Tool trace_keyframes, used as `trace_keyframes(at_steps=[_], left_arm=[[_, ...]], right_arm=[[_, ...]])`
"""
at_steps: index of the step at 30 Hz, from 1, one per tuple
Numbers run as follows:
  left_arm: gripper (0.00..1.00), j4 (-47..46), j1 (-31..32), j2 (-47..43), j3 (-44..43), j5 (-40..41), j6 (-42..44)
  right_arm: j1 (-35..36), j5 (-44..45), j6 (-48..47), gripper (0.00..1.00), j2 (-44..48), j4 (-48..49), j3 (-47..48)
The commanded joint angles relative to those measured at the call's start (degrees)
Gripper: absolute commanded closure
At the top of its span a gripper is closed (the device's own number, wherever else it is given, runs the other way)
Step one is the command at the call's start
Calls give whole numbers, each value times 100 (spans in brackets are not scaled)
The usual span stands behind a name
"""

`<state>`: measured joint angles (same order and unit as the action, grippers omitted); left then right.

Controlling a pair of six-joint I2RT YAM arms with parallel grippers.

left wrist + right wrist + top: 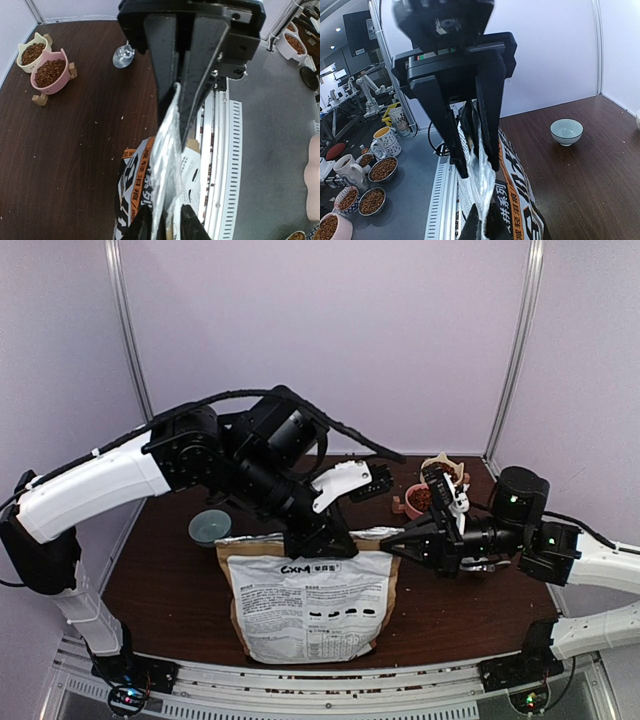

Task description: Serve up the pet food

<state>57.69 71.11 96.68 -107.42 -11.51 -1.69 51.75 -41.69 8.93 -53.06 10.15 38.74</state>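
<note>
I see the bag standing at the table's near edge. My right gripper pinches its foil top, jaws closed; my left gripper's jaws are parted around it. Kibble fills bowls at the far right corner.

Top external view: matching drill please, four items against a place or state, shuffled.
1 CXM bag
2 pink cat-ear bowl
3 pale green bowl
4 right claw

a empty, behind the bag's left corner
b shut on the bag's top edge
c holds kibble
d upright, front and centre

Pairs: 1-d, 2-c, 3-a, 4-b
</note>
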Motion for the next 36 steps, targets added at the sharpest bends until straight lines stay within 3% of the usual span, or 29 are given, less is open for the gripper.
trace_keyframes(at_steps=[1,11,20,27,29,30,36], left_arm=[[70,-431,26,116,-240,-217,-44],[71,-433,26,514,-599,-358,35],[100,-425,26,639,-696,-450,81],[100,-112,26,620,-836,-218,149],[83,3,26,572,-858,-89,158],[80,51,26,545,-841,-35,168],[80,224,17,360,-670,183,153]], right_arm=[[29,30,-23,100,116,172,139],[28,-22,-32,100,164,130,132],[29,-17,-64,100,213,106,82],[30,70,-123,100,273,64,76],[29,99,-157,100,302,34,72],[28,112,-167,100,311,19,72],[33,152,-192,100,340,-24,56]])
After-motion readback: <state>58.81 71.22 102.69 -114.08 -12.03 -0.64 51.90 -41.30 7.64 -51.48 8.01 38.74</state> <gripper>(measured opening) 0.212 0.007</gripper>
